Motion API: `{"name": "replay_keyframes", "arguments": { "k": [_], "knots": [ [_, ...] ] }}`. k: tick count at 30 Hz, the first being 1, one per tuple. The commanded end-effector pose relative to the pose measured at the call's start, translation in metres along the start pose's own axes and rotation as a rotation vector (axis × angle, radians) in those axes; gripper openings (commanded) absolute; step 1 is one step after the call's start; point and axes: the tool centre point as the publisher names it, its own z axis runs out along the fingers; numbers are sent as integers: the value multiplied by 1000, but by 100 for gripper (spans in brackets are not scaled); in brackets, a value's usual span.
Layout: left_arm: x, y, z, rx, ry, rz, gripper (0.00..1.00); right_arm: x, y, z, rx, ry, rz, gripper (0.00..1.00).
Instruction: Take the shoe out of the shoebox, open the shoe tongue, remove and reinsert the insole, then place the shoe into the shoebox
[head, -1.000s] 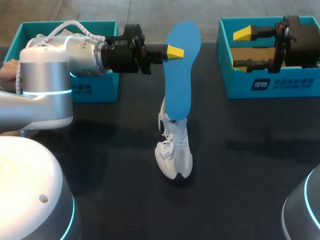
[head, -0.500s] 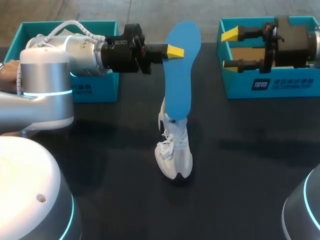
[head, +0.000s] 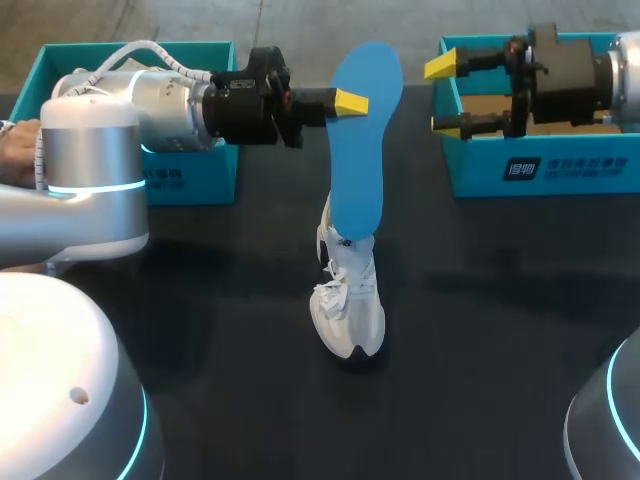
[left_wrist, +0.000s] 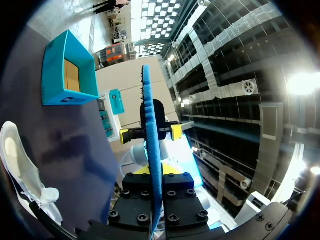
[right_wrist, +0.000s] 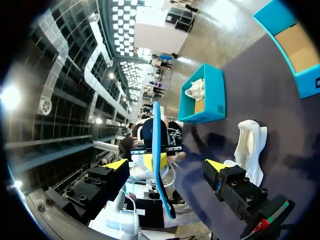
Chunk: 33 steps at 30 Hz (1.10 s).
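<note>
Left end effector (left_wrist: 151, 133): pinches your blue insole (head: 360, 140) (upright, near the shoe (head: 348, 300)).
Right end effector (head: 443, 96): spread, at shoebox (head: 540, 172) rim.

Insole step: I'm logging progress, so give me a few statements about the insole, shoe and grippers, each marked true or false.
The left gripper is shut on the blue insole. True.
The white shoe is inside a shoebox. False: it stands on the table, between the two boxes.
The right gripper also grips the insole. False: it is open and empty, by the right shoebox.
The left shoebox holds another white shoe. True, as the right wrist view shows.
</note>
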Motion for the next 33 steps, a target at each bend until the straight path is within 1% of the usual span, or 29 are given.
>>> {"name": "replay_keyframes", "arguments": {
  "k": [1,5,6,10,12,13,14,18,20,25,30,33],
  "knots": [
    [0,2,-1,3,-2,0,0,-1,12,12,12,9,-8,89],
    [0,2,-1,3,-2,0,0,1,13,20,8,4,-17,83],
    [0,2,-1,3,-2,0,0,2,13,21,7,3,-19,79],
    [0,2,-1,3,-2,0,0,3,12,24,5,1,-23,78],
    [0,2,-1,3,-2,0,0,4,10,21,-3,-12,-15,82],
    [0,2,-1,3,-2,0,0,5,9,18,-15,-27,-10,90],
    [0,2,-1,3,-2,0,0,9,7,13,-24,-67,2,100],
    [0,2,-1,3,-2,0,0,23,2,0,-49,-150,-1,100],
    [0,2,-1,3,-2,0,0,30,1,-3,-51,-186,-1,100],
    [0,2,-1,3,-2,0,0,39,-1,-3,-46,-266,3,100],
    [0,2,-1,3,-2,0,0,44,-2,1,-40,-374,37,100],
    [0,2,-1,3,-2,0,0,46,-2,5,-49,-449,60,100]
  ]
}}
